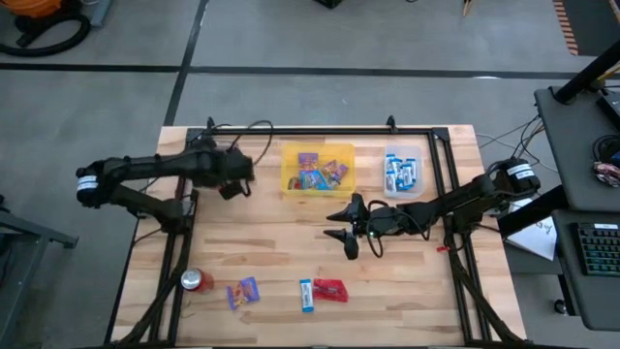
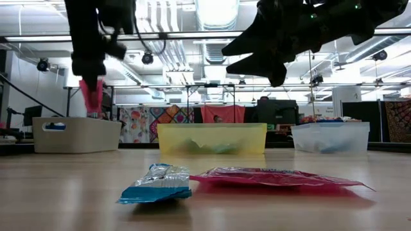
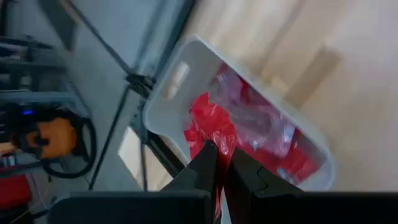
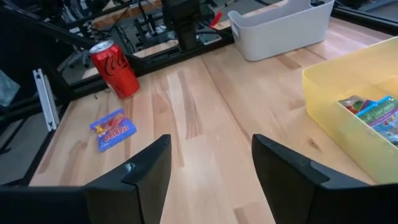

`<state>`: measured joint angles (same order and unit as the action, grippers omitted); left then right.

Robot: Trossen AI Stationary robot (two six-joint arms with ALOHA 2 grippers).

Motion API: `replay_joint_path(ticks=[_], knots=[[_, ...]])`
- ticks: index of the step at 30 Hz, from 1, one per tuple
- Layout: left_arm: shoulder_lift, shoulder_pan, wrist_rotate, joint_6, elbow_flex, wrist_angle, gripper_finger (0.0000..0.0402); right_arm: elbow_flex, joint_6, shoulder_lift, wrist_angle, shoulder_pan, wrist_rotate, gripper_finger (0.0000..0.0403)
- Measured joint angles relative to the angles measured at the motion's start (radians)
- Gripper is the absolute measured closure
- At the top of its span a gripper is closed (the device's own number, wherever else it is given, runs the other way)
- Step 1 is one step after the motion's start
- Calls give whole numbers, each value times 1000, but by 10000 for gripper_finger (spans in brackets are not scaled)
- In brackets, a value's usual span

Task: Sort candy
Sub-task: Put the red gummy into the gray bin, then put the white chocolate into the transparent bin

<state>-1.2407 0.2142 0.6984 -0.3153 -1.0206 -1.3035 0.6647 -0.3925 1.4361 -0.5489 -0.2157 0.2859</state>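
3 candy packets lie beside the soda can; left pincer clamps a red packet, right pincer gapes empty.

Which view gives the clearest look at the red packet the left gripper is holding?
The left wrist view: the left gripper pinches the red packet right above the white bin of red sweets. The low view shows it dangling, small. The high view hides it under the arm; the right wrist view shows only a sliver.

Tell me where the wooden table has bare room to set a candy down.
Free: the wood right of the flat red packet, toward the right frame rail, and the strip between the red soda can and the yellow plastic bin. Crowded: the near edge by the purple packet and blue-and-white bar, and under the open right gripper.
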Motion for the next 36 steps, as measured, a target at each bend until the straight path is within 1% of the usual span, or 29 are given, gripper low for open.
replay_joint_path(ticks=[4, 5, 8, 11, 15, 20, 23, 26, 29, 32, 36], knots=[[-4, 167, -154, 230, 65, 110, 401, 0, -2, 0, -3, -2, 0, 192], [-6, 205, -178, 273, 82, 141, 401, 0, -7, 0, -2, -2, 0, 192], [-14, 298, -193, 346, 118, 204, 399, 0, -8, 2, -2, -2, 0, 192], [-22, 343, -218, 353, 120, 210, 383, 0, -9, 2, -2, -2, 0, 192], [-22, 345, -223, 359, 119, 211, 347, 0, -9, 3, -5, -2, 1, 193], [-22, 342, -236, 352, 119, 207, 287, 0, -23, 3, -7, -2, 2, 193], [-21, 335, -295, 327, 118, 204, 255, 0, -63, 3, -7, -3, 1, 193], [-21, 320, -397, 321, 118, 199, 230, 0, -86, 3, -7, -6, -17, 193], [-20, 300, -458, 318, 118, 167, 213, 0, -114, 3, -7, -17, -31, 193], [-20, 283, -457, 294, 118, 135, 205, 0, -122, 3, -6, -31, -31, 193], [-14, 263, -456, 235, 118, 134, 203, 14, -125, 4, -7, -55, -31, 193]])
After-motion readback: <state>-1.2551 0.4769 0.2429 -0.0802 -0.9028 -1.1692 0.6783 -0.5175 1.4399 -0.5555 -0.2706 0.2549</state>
